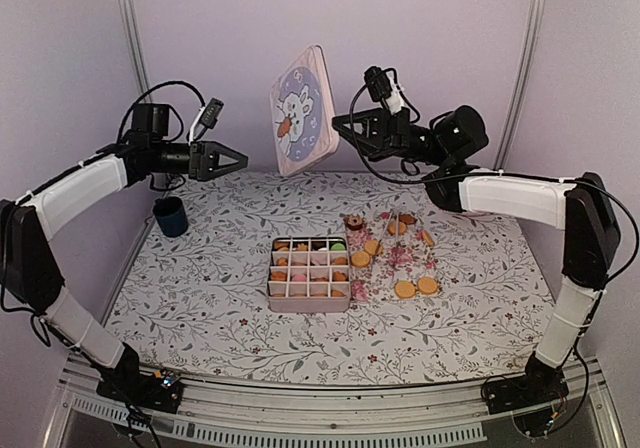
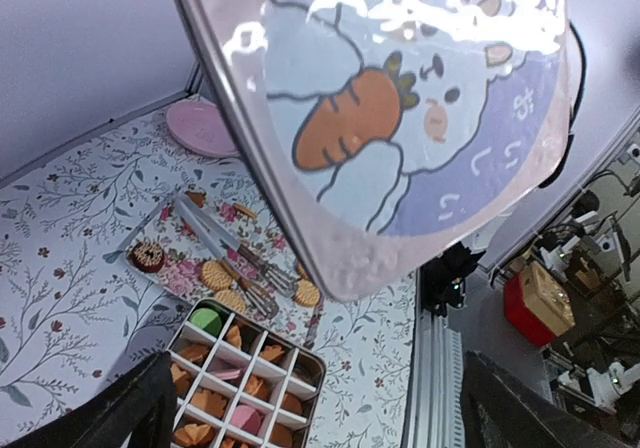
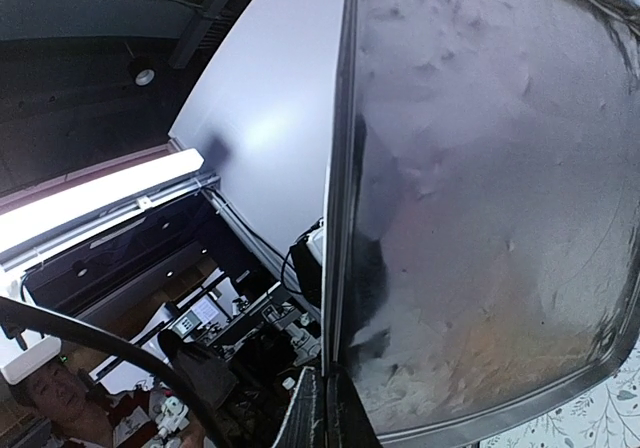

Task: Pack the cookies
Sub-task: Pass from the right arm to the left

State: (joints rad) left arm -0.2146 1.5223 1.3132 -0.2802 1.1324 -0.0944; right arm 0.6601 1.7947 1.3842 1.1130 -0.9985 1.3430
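Note:
The divided tin stands mid-table with orange-tan, pink and one green cookie in its cells; it also shows in the left wrist view. Loose orange-tan cookies and a dark brown one lie on a floral tray to its right. My right gripper is shut on the edge of the tin's rabbit-and-carrot lid, held upright high above the table's back. Its fingers pinch the lid's rim. My left gripper is open and empty, just left of the lid.
A dark blue cup stands at the left of the table. A pink plate lies at the back right behind the right arm. Metal tongs lie across the floral tray. The table's metal front rail runs below the arms.

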